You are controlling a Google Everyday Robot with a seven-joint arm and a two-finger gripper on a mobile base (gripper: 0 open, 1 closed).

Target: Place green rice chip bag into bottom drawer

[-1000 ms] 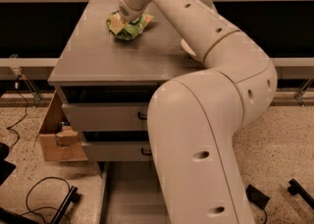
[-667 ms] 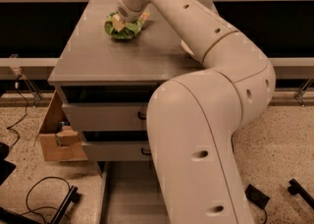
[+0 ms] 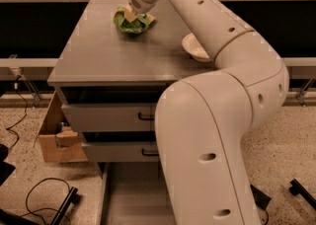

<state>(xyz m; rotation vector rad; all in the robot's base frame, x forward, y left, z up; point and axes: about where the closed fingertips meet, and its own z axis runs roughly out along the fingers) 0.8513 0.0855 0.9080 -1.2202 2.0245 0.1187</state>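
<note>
The green rice chip bag (image 3: pixel 132 22), crinkled and bright green, is at the far middle of the grey cabinet top (image 3: pixel 94 51). My gripper (image 3: pixel 131 15) comes down onto the bag from above and is closed on its top, with a tan fingertip (image 3: pixel 130 15) showing against the green. The bag sits at or just above the surface. The bottom drawer (image 3: pixel 131 199) is pulled out at floor level below the two upper drawers, and my arm (image 3: pixel 212 135) hides its right part.
A pale bowl (image 3: pixel 193 47) sits on the cabinet top to the right of the bag, partly behind my arm. A cardboard box (image 3: pixel 55 137) stands left of the cabinet. Black cables (image 3: pixel 44 202) lie on the floor at the lower left.
The gripper and the bag have shifted slightly to the right and toward the far edge of the top. The bag looks more bunched under the gripper.
</note>
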